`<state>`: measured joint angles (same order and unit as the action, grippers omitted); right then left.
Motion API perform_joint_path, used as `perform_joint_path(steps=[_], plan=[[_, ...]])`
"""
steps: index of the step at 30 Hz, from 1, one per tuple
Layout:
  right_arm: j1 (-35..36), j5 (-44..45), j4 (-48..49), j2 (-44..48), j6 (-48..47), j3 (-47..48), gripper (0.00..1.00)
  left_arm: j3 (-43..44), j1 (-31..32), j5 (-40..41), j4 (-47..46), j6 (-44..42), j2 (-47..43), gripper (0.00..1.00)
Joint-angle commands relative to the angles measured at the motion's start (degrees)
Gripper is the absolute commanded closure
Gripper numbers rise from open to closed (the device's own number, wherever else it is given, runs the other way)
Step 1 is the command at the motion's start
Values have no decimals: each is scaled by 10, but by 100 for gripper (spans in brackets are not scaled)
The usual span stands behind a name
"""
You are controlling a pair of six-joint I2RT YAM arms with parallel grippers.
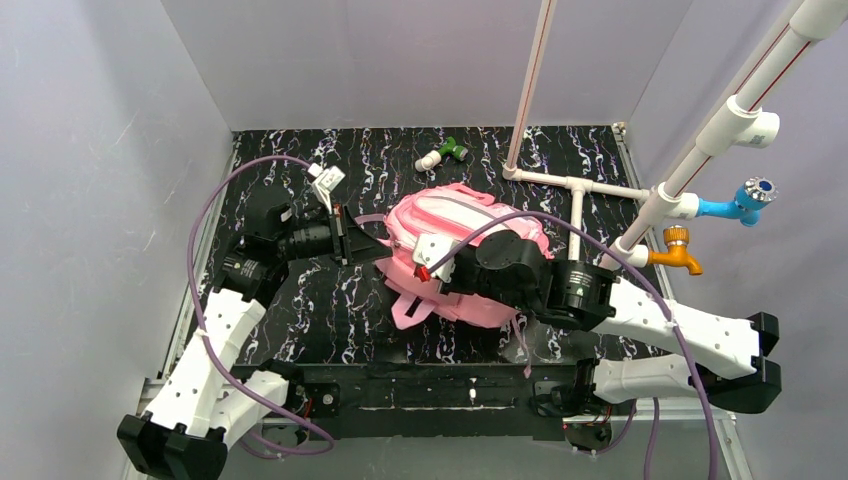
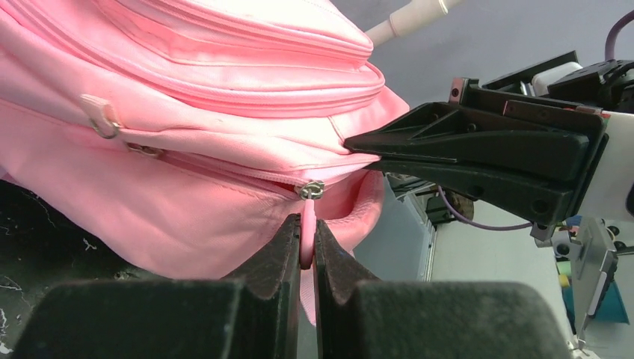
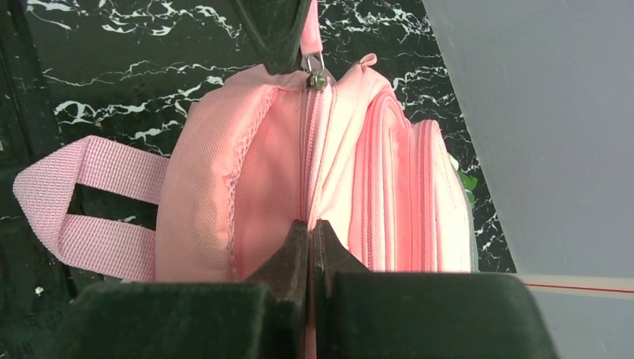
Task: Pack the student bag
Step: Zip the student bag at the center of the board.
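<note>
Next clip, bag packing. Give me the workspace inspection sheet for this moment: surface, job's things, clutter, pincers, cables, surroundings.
Surface: black white-veined tabletop.
Job's things: pink student bag lying mid-table, one strap trailing toward the near edge.
Clutter: white-and-green pipe fitting near the back edge.
Pincers: left pincer shut on the zipper pull; right pincer shut on the bag's fabric along the zip line.
Cables: purple cables loop off both arms, the right one arching over the bag.
Surroundings: pale walls on three sides; white PVC pipe frame at right, carrying a blue tap and an orange tap.
</note>
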<state>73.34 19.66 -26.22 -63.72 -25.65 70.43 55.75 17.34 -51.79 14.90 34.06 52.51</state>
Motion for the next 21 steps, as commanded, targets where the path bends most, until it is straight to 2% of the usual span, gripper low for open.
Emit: perform_joint_path(steps=[1,6,11,18,21], plan=[[-25,17,-24,60,-9,-17,99,25,-45,15,-9,-11,-2,100],[-55,23,-30,84,1,-35,99,-12,-97,23,12,-16,-9,100],[-74,32,-26,99,4,-43,99,-32,-132,80,66,-64,-7,100],[-83,45,-26,109,8,-45,99,-88,-144,98,-43,-35,66,100],[-85,43,-25,107,7,-45,99,-79,-144,104,-51,-43,122,100]])
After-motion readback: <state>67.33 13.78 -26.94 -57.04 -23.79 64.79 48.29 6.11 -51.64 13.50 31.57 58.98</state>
